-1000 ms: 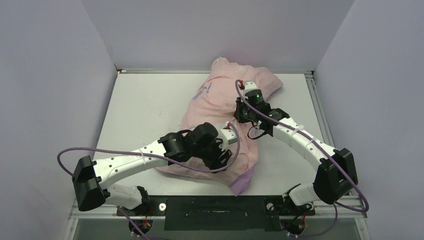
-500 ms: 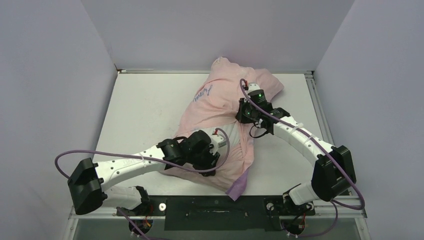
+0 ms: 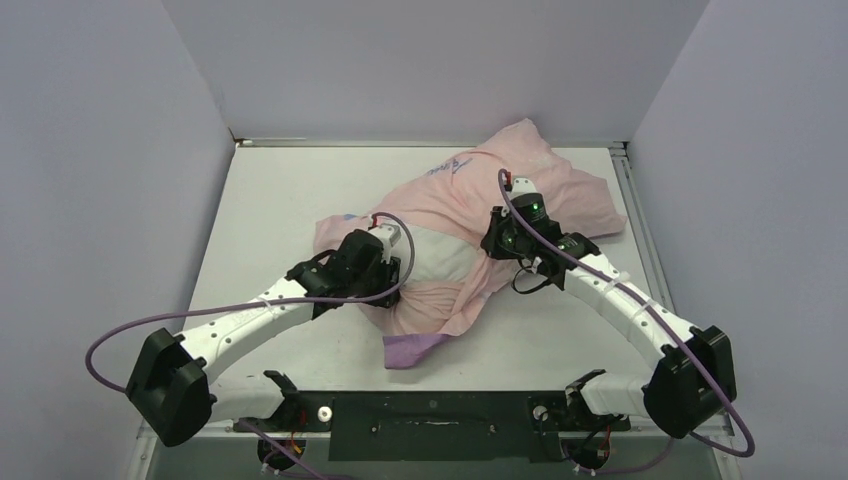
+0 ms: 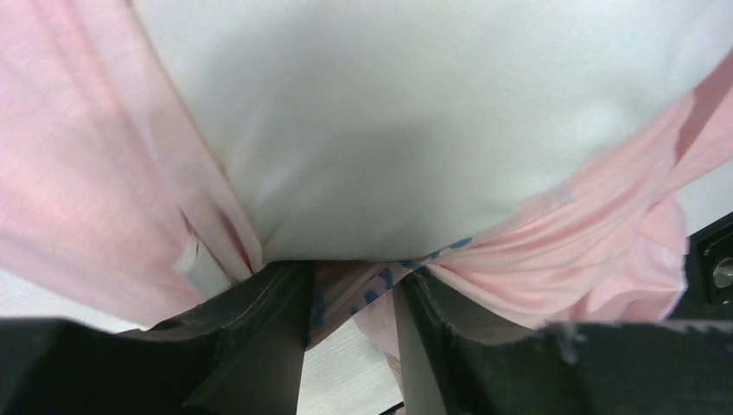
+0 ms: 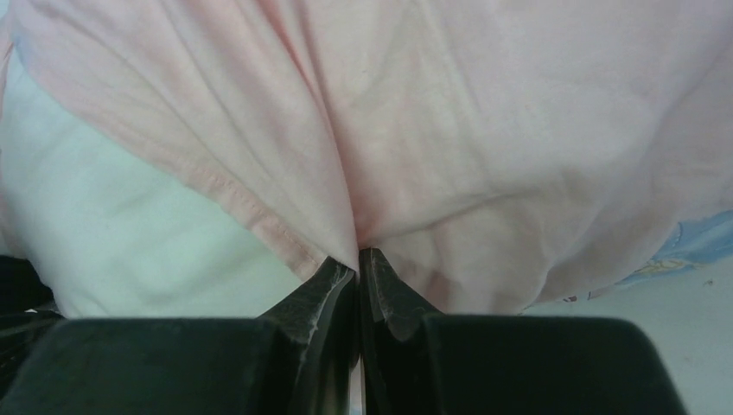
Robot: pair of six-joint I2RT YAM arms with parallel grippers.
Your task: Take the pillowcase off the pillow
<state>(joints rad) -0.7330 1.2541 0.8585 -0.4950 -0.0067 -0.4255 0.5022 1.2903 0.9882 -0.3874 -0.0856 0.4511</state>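
The pale pink pillowcase (image 3: 560, 195) lies bunched from the table's middle to the back right, blue writing near its far end. Part of the white pillow (image 3: 440, 258) bulges out of its open end. My left gripper (image 3: 388, 280) is at the pillow's left edge. In the left wrist view the left gripper (image 4: 350, 268) is partly open at the edge of the pillow (image 4: 415, 130), with a fold of pillowcase (image 4: 86, 173) between the fingers. My right gripper (image 3: 493, 240) is on the cover's hem. There the right gripper (image 5: 357, 252) is shut on the pillowcase (image 5: 519, 156), beside the bare pillow (image 5: 104, 233).
A purple flap of the cover (image 3: 415, 348) trails toward the near edge. The white table (image 3: 280, 200) is boxed in by lilac walls at the left (image 3: 100, 150), back and right. The black base rail (image 3: 430, 425) runs along the near edge.
The left gripper moved left and away from the near edge with the pillow. The right gripper moved right with the cover. More white pillow shows now.
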